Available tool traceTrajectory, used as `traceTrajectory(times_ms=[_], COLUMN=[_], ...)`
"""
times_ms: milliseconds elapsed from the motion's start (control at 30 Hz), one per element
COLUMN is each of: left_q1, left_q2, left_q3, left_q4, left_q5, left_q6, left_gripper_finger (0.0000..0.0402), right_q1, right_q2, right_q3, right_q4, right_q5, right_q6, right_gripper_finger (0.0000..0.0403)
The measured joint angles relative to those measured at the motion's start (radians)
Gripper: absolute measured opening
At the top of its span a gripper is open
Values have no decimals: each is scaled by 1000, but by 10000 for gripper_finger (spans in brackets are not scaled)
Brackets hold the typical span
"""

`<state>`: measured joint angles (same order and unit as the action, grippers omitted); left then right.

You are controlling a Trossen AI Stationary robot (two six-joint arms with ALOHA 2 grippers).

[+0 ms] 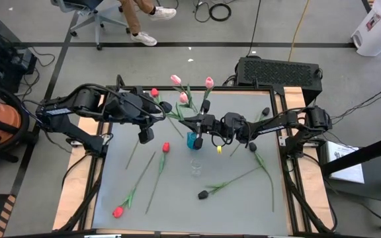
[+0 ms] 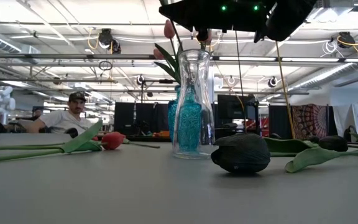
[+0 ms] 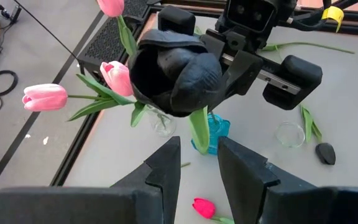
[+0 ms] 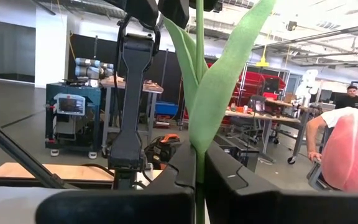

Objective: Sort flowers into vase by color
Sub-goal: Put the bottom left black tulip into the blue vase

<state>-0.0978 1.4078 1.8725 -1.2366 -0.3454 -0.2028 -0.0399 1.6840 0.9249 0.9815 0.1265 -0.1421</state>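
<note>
no readable text, labels or numbers anywhere

The grey desk (image 1: 177, 205) carries loose tulips: a red tulip (image 1: 118, 211) near the front left corner, another red one (image 1: 166, 147) nearer the middle, a black tulip (image 1: 203, 194) toward the front, and a second black one (image 1: 252, 147) on the right. A blue vase (image 1: 194, 141) stands mid-desk, with a small clear vase (image 1: 196, 166) just in front of it.
</note>
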Motion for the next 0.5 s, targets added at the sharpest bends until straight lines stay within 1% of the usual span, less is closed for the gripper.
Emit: traceTrajectory(times_ms=[100,200,500], left_q1=[0,0,0], left_q2=[0,0,0], left_q3=[0,0,0], left_q4=[0,0,-1], left_q5=[0,0,0], left_q6=[0,0,-2], left_gripper_finger=[114,114,114], right_q1=[0,0,0], right_q2=[0,0,0], right_q3=[0,0,0], right_q4=[0,0,-10], right_q5=[0,0,0], right_q6=[0,0,0], right_gripper_finger=[5,14,74])
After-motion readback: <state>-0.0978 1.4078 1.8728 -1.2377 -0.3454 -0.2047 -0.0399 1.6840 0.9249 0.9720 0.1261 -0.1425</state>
